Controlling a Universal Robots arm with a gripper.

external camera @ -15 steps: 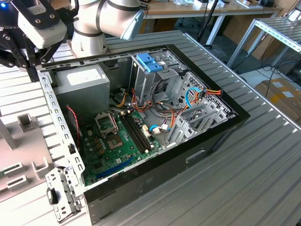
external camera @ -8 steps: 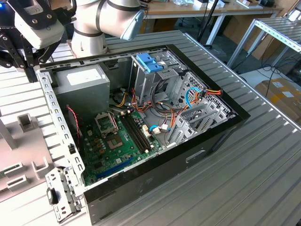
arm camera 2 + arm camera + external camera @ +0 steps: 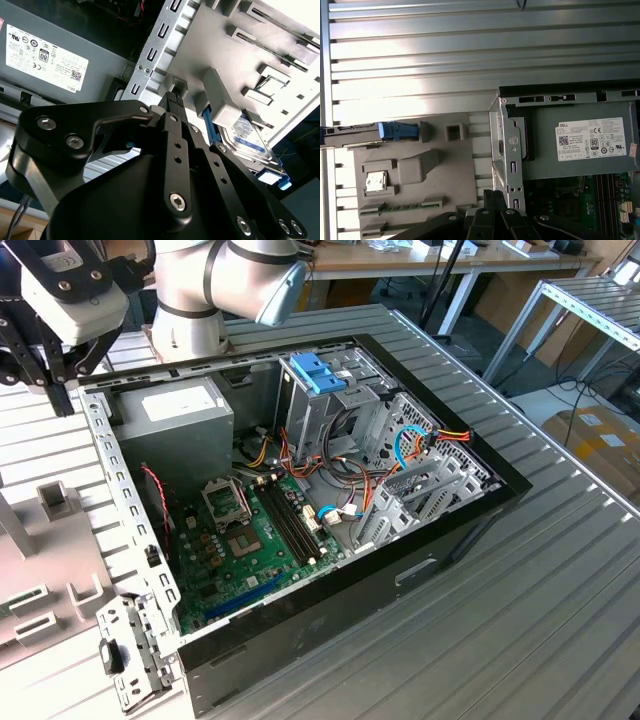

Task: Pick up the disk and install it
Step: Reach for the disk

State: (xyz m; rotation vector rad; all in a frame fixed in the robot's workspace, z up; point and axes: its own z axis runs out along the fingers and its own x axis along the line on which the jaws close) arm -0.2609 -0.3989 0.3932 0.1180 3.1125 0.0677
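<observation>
The disk (image 3: pixel 248 138), a dark silvery drive with blue rails and a blue end tab, rests in a grey fixture plate (image 3: pixel 235 35) beside the computer case. In the first wrist view the disk (image 3: pixel 355 134) shows edge-on at the fixture's (image 3: pixel 445 172) far edge. My gripper (image 3: pixel 60 400) hangs just outside the case's metal side rail (image 3: pixel 512 150), by the fixture's edge. Its black fingers (image 3: pixel 490 200) stand together with nothing between them. The gripper (image 3: pixel 171 97) is apart from the disk and touches nothing.
The open computer case (image 3: pixel 470 510) lies on the slatted metal table (image 3: pixel 520 620), showing a green motherboard (image 3: pixel 250 540), cables, a drive cage (image 3: pixel 420 475) and a pale-blue latch (image 3: pixel 318 370). A loose metal bracket (image 3: pixel 130 665) lies by the case's near corner. Boxes and tables stand beyond.
</observation>
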